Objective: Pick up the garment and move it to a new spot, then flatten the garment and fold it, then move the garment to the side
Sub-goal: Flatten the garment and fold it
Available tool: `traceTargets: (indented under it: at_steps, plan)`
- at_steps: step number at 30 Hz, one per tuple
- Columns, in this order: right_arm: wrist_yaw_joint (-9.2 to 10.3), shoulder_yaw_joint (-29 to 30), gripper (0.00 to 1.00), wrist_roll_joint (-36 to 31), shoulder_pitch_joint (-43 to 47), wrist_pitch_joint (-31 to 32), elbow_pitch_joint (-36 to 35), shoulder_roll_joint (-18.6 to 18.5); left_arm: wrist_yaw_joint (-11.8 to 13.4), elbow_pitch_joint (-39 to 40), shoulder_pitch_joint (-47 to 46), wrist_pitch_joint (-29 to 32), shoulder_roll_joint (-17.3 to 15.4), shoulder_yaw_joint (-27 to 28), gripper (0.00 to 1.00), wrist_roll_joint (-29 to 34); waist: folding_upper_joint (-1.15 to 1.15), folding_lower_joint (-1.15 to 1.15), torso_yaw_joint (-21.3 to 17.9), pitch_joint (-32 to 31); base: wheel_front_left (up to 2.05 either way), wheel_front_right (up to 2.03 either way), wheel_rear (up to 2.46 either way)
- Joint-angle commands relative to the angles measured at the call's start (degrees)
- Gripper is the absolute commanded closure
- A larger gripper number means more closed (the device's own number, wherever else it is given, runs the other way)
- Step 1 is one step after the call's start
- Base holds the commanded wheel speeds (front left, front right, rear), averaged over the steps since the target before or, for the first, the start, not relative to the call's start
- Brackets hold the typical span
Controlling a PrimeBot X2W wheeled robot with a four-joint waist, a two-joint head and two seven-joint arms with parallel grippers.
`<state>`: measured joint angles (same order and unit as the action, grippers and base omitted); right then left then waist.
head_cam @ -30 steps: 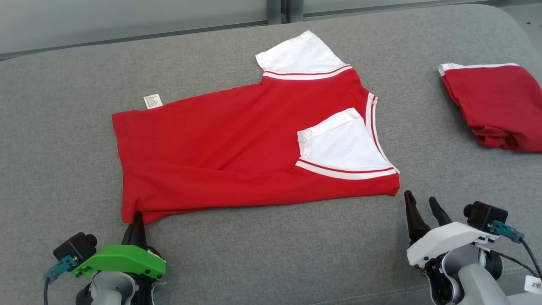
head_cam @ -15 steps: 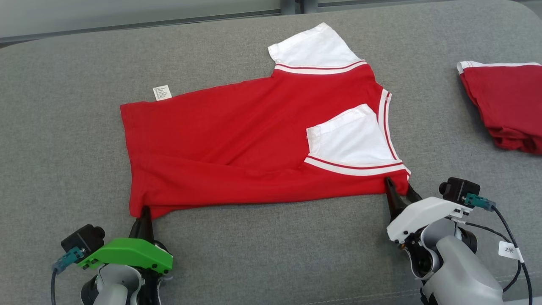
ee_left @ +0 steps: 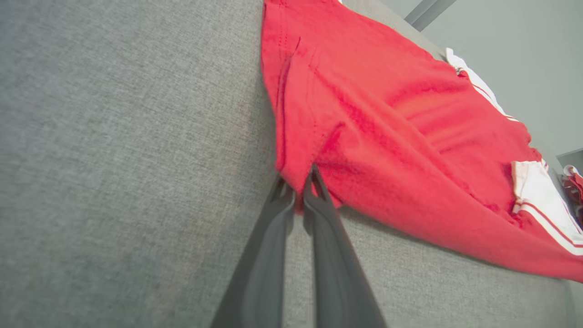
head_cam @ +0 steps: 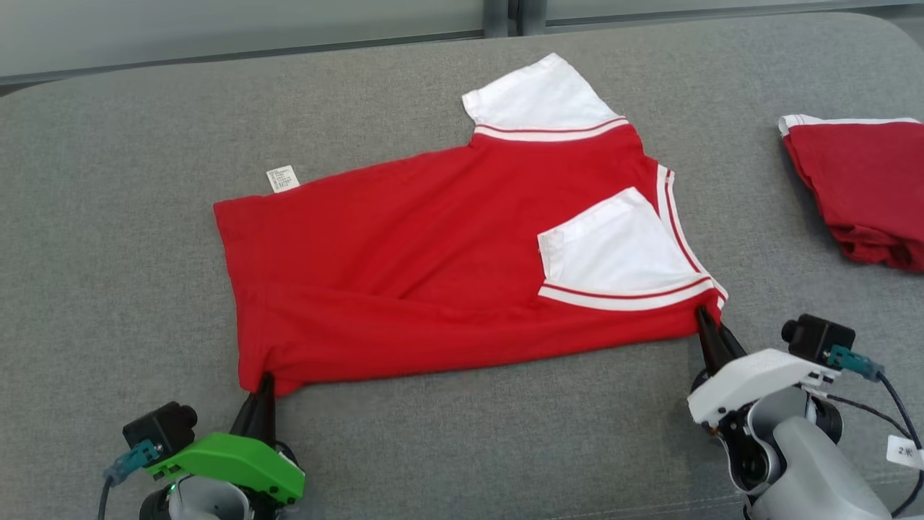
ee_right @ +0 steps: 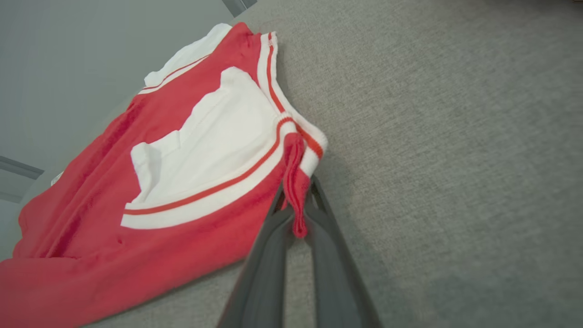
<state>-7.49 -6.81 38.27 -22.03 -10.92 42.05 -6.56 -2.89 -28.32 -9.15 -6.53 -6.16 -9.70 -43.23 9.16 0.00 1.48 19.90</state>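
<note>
Two red-and-white garments on the grey worktop point(head_cam: 108, 238): one spread T-shirt point(head_cam: 433, 274), one folded shirt point(head_cam: 859, 188). Two claws, both pinching the T-shirt: left claw point(head_cam: 265, 381) at the hem corner, right claw point(head_cam: 704, 319) at the striped corner.

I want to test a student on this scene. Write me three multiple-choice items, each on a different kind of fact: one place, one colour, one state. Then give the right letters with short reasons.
1. Where on the red shirt does the white care label stick out?
A. by the near right corner
B. by the far left corner
C. in the middle of the front

2. What colour is the cover of the left gripper?
A. green
B. white
C. blue

3. In what state is the right gripper?
A. open above the shirt
B. shut on nothing
C. shut on the shirt's near right corner

Answers:
1 B, the head view shows the label past the far edge, close to the left corner.
2 A, its cover is bright green.
3 C, the right wrist view shows red cloth pinched between its fingers.
</note>
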Motion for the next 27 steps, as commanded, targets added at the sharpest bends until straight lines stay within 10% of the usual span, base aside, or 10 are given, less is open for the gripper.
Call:
traceTargets:
  at_steps: [1,16,17,19,20,27]
  plan:
    - [0.0,-0.1,1.0,0.5,2.6,0.3,-1.8,-0.8,0.0,0.8,1.8,0.3,-1.1,-0.2,1.0,0.6,0.01,0.0,0.0,-0.5,0.0,0.0,0.0]
    - [0.01,6.0,1.0,-3.2,18.7,6.9,-17.1,1.4,3.4,7.9,12.4,6.1,-3.4,-2.6,1.0,1.2,0.01,0.0,-0.6,-3.8,0.0,0.0,0.0]
    - [0.01,6.7,0.88,-3.5,19.0,7.2,-17.1,1.8,3.6,7.8,12.5,6.3,-3.3,-2.6,0.85,1.2,0.01,0.0,-0.6,-3.9,0.0,0.0,0.0]
    - [0.01,7.6,0.27,-4.3,19.5,7.9,-17.0,2.3,4.0,7.4,12.5,6.3,-3.1,-2.7,0.02,1.2,0.01,0.0,-0.7,-4.0,0.0,0.0,0.0]
    - [0.01,8.0,0.0,-4.8,19.8,8.3,-16.7,2.5,4.2,7.1,12.4,6.3,-3.1,-2.7,0.0,1.3,0.01,0.0,-0.7,-4.1,0.0,0.0,0.0]
    - [0.0,10.4,0.0,-6.5,21.2,8.2,-16.7,3.2,5.3,6.3,13.4,7.2,-4.8,-2.9,0.0,2.3,0.01,0.0,-0.9,-4.7,0.0,0.0,0.0]
